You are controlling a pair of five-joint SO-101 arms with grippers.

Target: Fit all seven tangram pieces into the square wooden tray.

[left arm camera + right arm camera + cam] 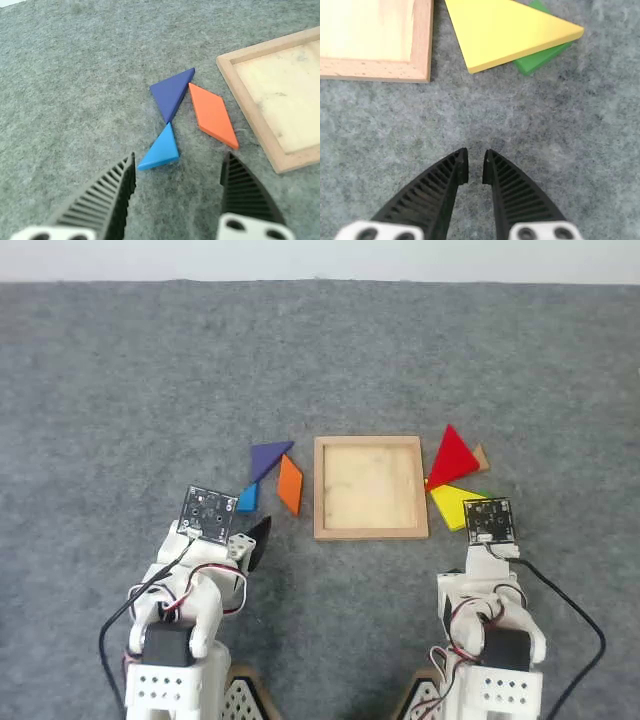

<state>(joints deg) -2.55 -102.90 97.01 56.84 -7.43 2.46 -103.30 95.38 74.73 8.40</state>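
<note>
Left gripper [180, 160] spreads wide on the near side of the light-blue triangle [161, 149], whose apex points far; right gripper [475, 164] is almost closed.

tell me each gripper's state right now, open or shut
Left gripper: open, empty, just short of the small light blue triangle piece.
Right gripper: shut, holding nothing.

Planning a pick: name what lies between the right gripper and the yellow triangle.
Only bare grey mat separates right gripper from yellow triangle; right wrist view.
</note>
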